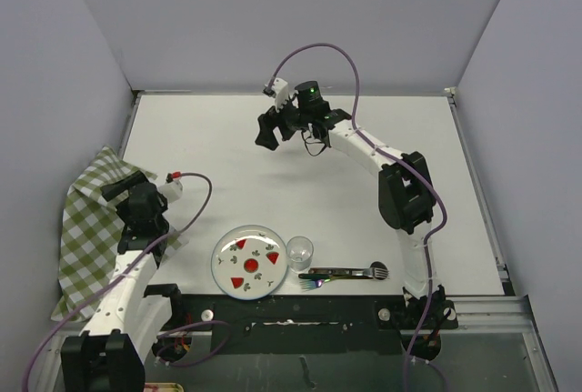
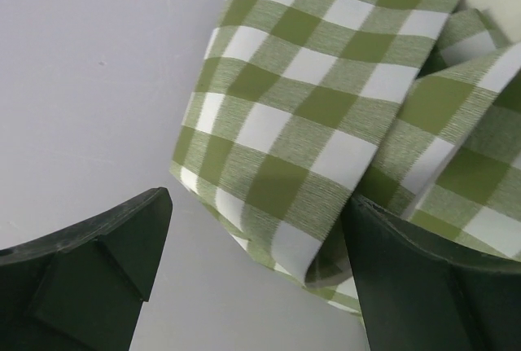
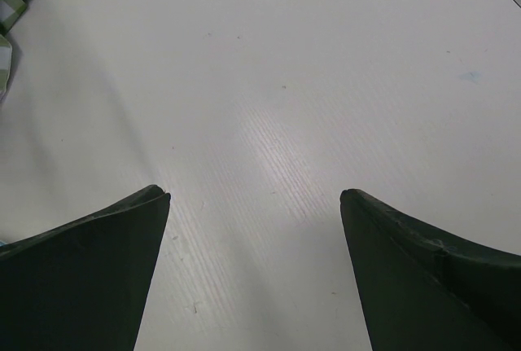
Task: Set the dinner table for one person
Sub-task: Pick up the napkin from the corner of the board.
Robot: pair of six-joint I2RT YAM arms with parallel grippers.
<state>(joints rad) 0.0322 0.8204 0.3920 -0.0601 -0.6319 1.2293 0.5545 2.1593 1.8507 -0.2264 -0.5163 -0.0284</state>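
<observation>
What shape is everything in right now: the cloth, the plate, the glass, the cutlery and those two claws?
Checked cloth: rumpled and folded, at the left edge of the dinner table.
Plate: flat, right side up, at the near edge.
Glass: upright, looks empty, just right of the plate.
Cutlery: lying flat, right of the glass.
Left gripper: open, at the cloth's edge.
Right gripper: open, holding nothing, above bare table.

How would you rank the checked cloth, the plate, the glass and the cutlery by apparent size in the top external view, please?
1. checked cloth, clearly the largest.
2. plate.
3. cutlery and glass: the cutlery is longer but much thinner, so I would not rank these two.
</observation>
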